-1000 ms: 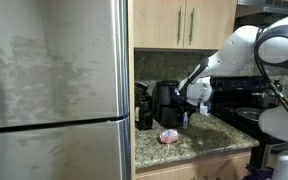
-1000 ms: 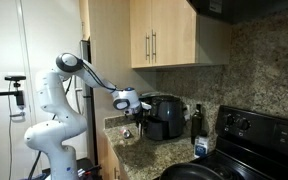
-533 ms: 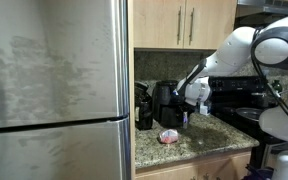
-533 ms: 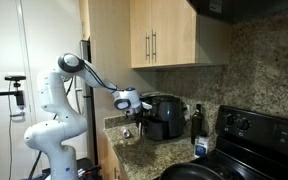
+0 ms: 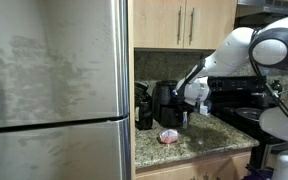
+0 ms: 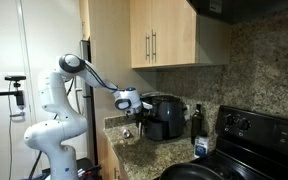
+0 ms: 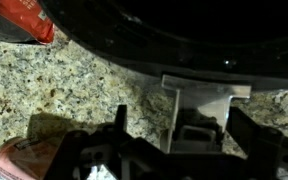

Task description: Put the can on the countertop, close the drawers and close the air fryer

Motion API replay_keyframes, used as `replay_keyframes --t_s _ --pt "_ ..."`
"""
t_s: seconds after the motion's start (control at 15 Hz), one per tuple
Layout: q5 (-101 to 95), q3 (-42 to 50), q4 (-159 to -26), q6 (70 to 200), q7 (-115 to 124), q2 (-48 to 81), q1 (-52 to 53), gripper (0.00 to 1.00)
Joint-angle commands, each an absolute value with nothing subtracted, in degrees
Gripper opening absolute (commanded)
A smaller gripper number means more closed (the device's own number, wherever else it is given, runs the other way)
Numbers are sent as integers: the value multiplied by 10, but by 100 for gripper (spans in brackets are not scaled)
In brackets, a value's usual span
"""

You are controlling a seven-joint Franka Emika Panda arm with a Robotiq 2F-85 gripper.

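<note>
The glossy black air fryer (image 5: 166, 102) (image 6: 163, 116) stands on the speckled granite countertop (image 5: 212, 138) (image 6: 134, 150). My gripper (image 5: 189, 103) (image 6: 131, 104) hangs right in front of it. In the wrist view the gripper (image 7: 184, 116) is open, and the air fryer's grey handle (image 7: 199, 98) sits between the dark fingers (image 7: 120, 122) with a gap on each side. The small pinkish-red and white can (image 5: 169, 135) rests on the countertop near its front edge, apart from the gripper. The pale wooden cabinet doors (image 5: 184, 22) (image 6: 159, 35) above look shut.
A big stainless-steel fridge (image 5: 54, 90) fills the side of an exterior view. A black stove (image 6: 249, 135) stands past the air fryer, with a dark bottle (image 6: 197, 120) between them. A smaller dark appliance (image 5: 144, 108) sits beside the air fryer. A red packet (image 7: 24, 20) lies on the granite.
</note>
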State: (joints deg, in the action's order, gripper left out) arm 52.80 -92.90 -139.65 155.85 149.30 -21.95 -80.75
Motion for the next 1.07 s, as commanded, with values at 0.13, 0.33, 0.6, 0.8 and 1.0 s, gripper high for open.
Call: replay_keyframes --t_s 0.13,0.33,0.6,0.8,1.0 --pt "546 -950 -1386 1560 1493 -232 -831 100" --pt "549 -954 -1383 1559 1493 -237 -835 100" --pt "551 -958 -1381 1559 1493 -239 -839 100" --pt "551 -960 -1380 1560 1493 -239 -840 100" --pt "551 -961 -1380 1560 1493 -239 -842 100"
